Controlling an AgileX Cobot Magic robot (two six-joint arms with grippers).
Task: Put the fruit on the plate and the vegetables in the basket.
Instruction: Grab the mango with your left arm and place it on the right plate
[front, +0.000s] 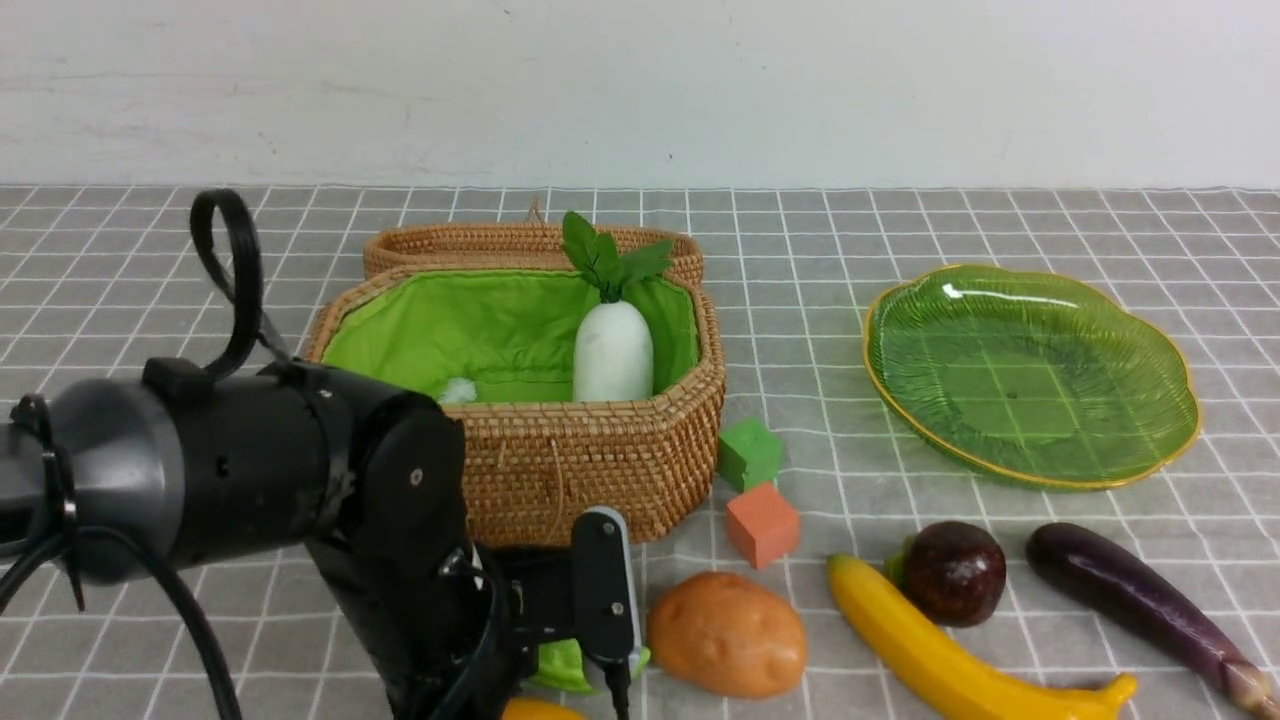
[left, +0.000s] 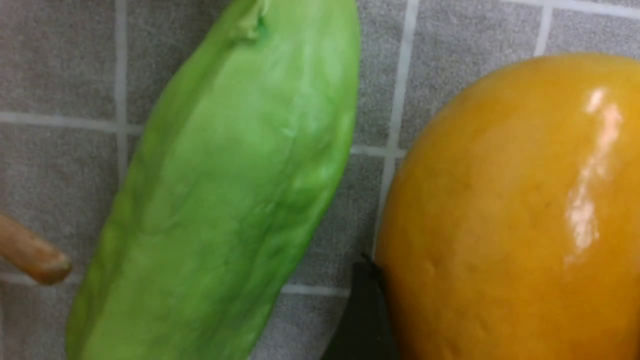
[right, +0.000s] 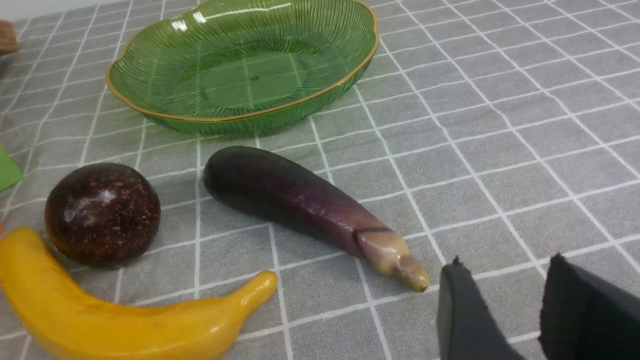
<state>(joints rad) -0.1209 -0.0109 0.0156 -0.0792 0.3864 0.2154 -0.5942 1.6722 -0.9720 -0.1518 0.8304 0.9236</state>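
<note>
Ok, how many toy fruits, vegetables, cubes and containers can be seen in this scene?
Fruits: 3 (banana, mango, maroon fruit)
Vegetables: 4 (radish, gourd, potato, eggplant)
Cubes: 2 (green cube, orange cube)
Containers: 2 (basket, plate)
Total: 11

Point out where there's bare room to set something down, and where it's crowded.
Free: the green plate, the cloth behind it, the basket floor left of the radish. Crowded: the near strip, with potato, banana, maroon fruit, eggplant, green cube and orange cube close together.
</note>
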